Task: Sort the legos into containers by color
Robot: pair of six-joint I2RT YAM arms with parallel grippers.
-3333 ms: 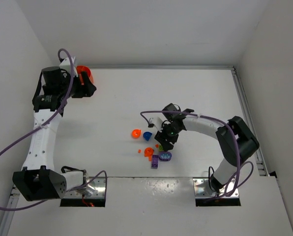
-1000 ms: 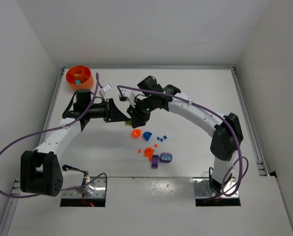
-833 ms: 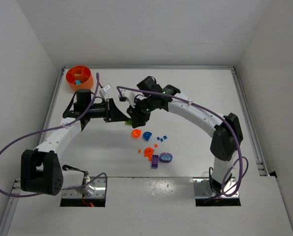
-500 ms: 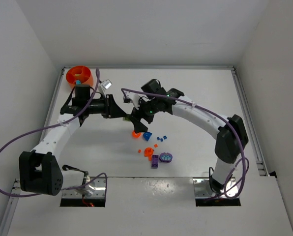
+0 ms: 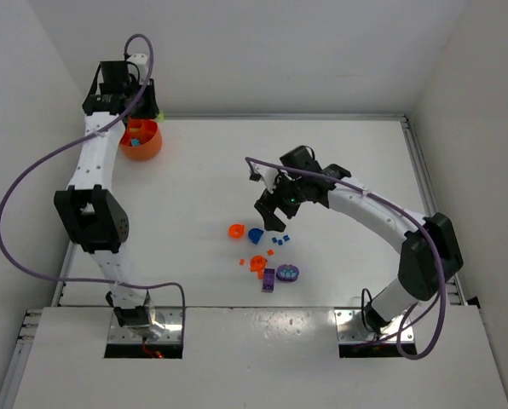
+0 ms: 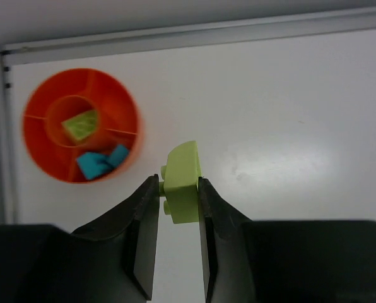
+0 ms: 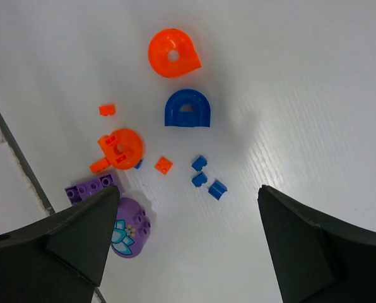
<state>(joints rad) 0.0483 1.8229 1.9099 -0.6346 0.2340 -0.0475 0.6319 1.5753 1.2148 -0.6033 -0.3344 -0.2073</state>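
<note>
The left tool point(image 6: 177, 182) is clamped on a lime brick point(image 6: 183, 165), one finger on each side, up at the counter's point(image 5: 339, 162) far left corner. From the wrist view the brick hangs beside the bowl point(image 6: 35, 104), off its rim on the side away from the left edge, not over any compartment. The bowl sits close to the left edge rail point(image 6: 4, 158) and near the far edge; its centre compartment holds a lime piece point(image 6: 81, 125) and one outer compartment holds teal pieces point(image 6: 103, 161). The right tool point(image 7: 188, 189) hovers with its jaws wide apart and nothing between them, above the loose legos point(image 5: 265, 253) lying towards the counter's near edge: orange, blue and purple pieces in a small cluster. A broad stretch of counter separates bowl and cluster; walls point(image 5: 237, 51) close in the left, far and right edges.
</note>
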